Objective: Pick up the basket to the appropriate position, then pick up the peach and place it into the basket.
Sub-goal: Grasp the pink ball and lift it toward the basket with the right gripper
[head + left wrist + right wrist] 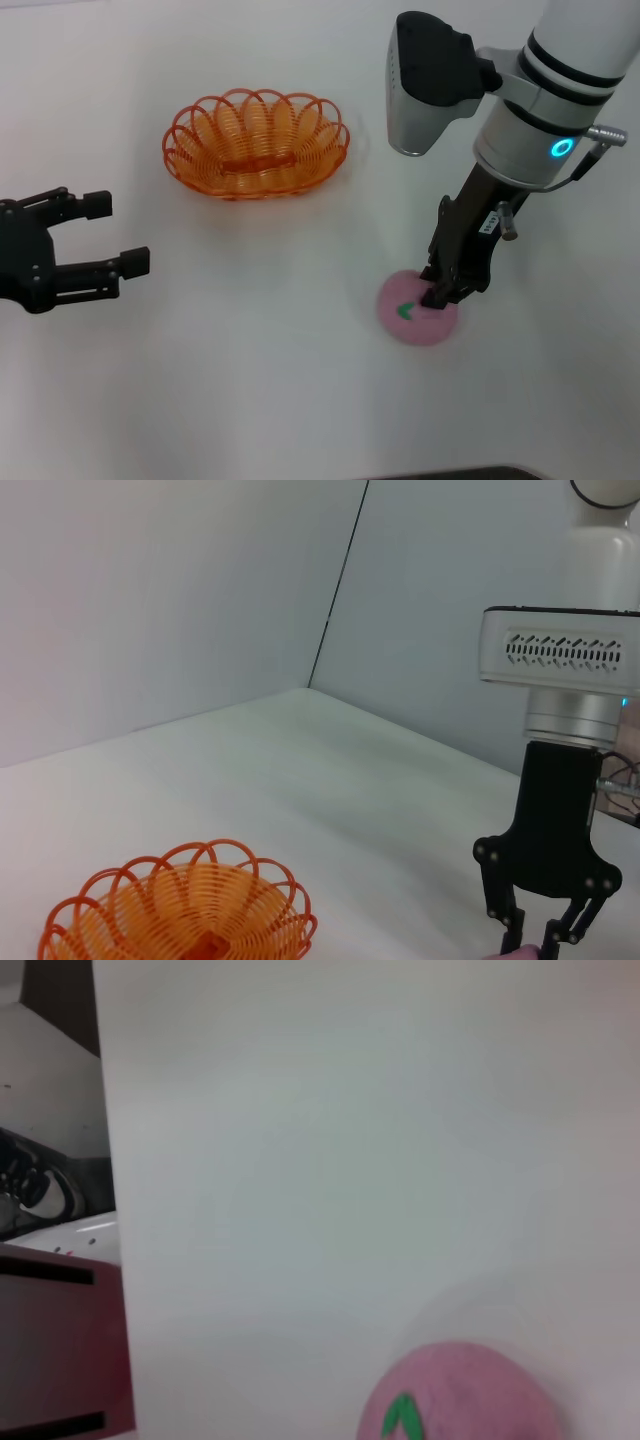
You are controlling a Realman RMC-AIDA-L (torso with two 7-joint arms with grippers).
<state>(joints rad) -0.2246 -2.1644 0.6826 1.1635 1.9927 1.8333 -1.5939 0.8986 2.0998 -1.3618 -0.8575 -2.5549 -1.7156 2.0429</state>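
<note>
The white bench point(250, 380) fills the head view, and everything on it lies well apart. The basket point(256, 144) sits in the upper middle of that frame, upright, its long axis running across the frame from left to right, with nothing in it. It shows again at the lower left of the left wrist view point(180, 910).

The right gripper point(440, 292) is at the lower right of the head view, reaching straight down onto the peach point(416, 310). Its jaws are drawn close together over the top of the fruit, beside the green leaf mark; whether they truly pinch it I cannot tell, since the fingertips hide the contact. The peach rests on the bench, and it also shows at the bottom edge of the right wrist view point(460, 1395).

The left gripper point(105, 235) hangs at the left edge of the head view, jaws spread wide and holding nothing.

The relation that matters: the basket lies up and to the left of the peach, so I judge the carry must run diagonally toward it, and the right arm is plainly the nearer one to the fruit.
</note>
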